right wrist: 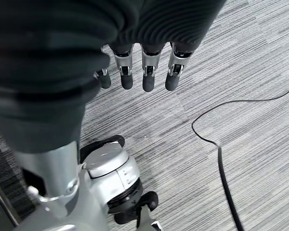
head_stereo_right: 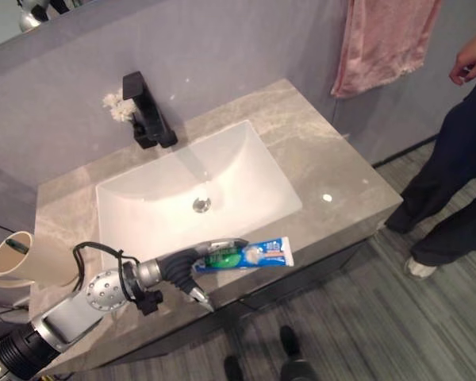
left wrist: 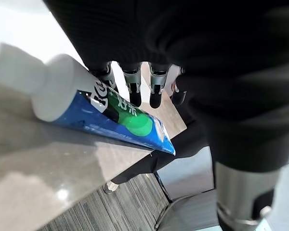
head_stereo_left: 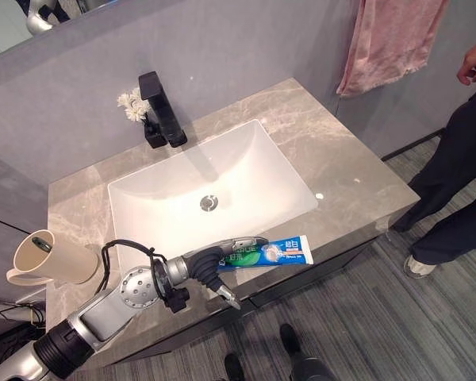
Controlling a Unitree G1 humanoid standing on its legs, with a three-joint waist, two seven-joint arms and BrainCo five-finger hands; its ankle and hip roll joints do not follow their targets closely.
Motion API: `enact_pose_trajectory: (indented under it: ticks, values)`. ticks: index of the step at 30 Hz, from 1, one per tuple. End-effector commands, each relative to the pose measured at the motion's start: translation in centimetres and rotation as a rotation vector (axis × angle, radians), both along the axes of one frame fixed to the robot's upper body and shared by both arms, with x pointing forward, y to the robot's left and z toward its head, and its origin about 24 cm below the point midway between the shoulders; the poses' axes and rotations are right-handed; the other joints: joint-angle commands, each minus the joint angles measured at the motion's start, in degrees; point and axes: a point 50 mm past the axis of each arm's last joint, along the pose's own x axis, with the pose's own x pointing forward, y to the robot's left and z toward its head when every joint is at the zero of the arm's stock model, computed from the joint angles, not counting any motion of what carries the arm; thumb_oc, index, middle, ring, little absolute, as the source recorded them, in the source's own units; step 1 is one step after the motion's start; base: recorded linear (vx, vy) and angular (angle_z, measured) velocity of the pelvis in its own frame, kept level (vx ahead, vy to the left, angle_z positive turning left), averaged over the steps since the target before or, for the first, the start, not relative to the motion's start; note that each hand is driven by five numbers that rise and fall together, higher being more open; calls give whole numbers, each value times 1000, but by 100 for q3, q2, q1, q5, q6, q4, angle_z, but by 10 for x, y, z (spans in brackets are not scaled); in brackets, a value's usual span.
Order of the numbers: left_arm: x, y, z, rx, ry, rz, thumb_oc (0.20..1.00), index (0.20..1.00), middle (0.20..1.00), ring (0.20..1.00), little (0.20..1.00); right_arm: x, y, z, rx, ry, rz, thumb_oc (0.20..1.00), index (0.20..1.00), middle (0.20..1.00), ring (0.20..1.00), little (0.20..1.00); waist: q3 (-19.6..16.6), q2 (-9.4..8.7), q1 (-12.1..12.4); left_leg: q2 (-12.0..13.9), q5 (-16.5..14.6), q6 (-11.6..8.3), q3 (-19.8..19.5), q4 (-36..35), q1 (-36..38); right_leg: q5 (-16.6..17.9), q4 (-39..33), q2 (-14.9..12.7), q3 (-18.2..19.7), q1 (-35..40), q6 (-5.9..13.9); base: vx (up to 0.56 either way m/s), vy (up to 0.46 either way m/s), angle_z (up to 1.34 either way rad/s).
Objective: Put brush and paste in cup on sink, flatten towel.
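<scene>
A blue and green toothpaste tube (head_stereo_left: 274, 252) lies on the front strip of the grey stone counter (head_stereo_left: 357, 190), between the basin and the edge. My left hand (head_stereo_left: 198, 266) is at the tube's cap end. Its straight fingers (left wrist: 132, 86) reach over the toothpaste tube (left wrist: 111, 108), and the thumb points down past the counter's front edge; the hand is open. A beige cup (head_stereo_left: 51, 258) stands at the counter's left end with something dark green at its mouth. A pink towel (head_stereo_left: 389, 40) hangs on the wall at the far right. My right hand (right wrist: 149, 72) hangs open over the carpet.
The white basin (head_stereo_left: 214, 182) takes up the middle of the counter. A black faucet (head_stereo_left: 160, 107) and small white flowers (head_stereo_left: 132, 105) stand behind it. A person (head_stereo_left: 460, 159) in dark trousers stands on the striped carpet at the right.
</scene>
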Motion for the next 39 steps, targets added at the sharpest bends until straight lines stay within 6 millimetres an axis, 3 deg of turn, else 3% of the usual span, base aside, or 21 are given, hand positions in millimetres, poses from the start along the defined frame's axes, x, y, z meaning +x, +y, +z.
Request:
enact_pose_trajectory:
  ticks: [1, 2, 3, 17, 31, 39]
  values:
    - [-2, -10, 12, -48, -26, -67, 1000, 1000, 1000, 1000, 1000, -10, 0, 0, -16, 18, -1, 1000, 1000, 1000, 1000, 1000, -248, -246, -55, 354, -56, -102, -603, 46, -155, -269, 39, -379, 69, -136, 486, 0, 0, 0]
    - [-6, 129, 72, 473, -417, 535, 1000, 1000, 1000, 1000, 1000, 17, 42, -12, 124, 73, 381, 1000, 1000, 1000, 1000, 1000, -139, -1427, 1044, -97, 294, -137, -2024, 122, -1078, -498, 424, -992, -2555, 377, 623, 25, -4, -72]
    - [-8, 133, 71, 470, -410, 553, 1000, 1000, 1000, 1000, 1000, 16, 41, -12, 121, 81, 375, 1000, 1000, 1000, 1000, 1000, -143, -1366, 1040, -103, 277, -135, -1973, 104, -1021, -509, 398, -1011, -2542, 411, 626, 26, 0, -103]
    - [-15, 136, 77, 465, -432, 569, 1000, 1000, 1000, 1000, 1000, 3, 41, -13, 128, 127, 370, 1000, 1000, 1000, 1000, 1000, -181, -1349, 952, -127, 180, -100, -1802, 53, -894, -505, 346, -1057, -2450, 473, 673, 14, 9, 10]
    - [-15, 77, 99, 198, -492, 324, 1000, 1000, 1000, 1000, 1000, -2, 43, -14, 130, 141, 337, 1000, 1000, 1000, 1000, 1000, -282, -1257, 776, -90, 54, -67, -1596, 44, -624, -512, 280, -1062, -2278, 607, 681, 6, 1, -6]
    - [-16, 72, 90, 192, -436, 299, 1000, 1000, 1000, 1000, 1000, -10, 39, -13, 129, 163, 309, 1000, 1000, 1000, 1000, 1000, -187, -1174, 716, -41, 19, -64, -1431, 46, -489, -524, 297, -1049, -2101, 607, 663, -5, -11, -17]
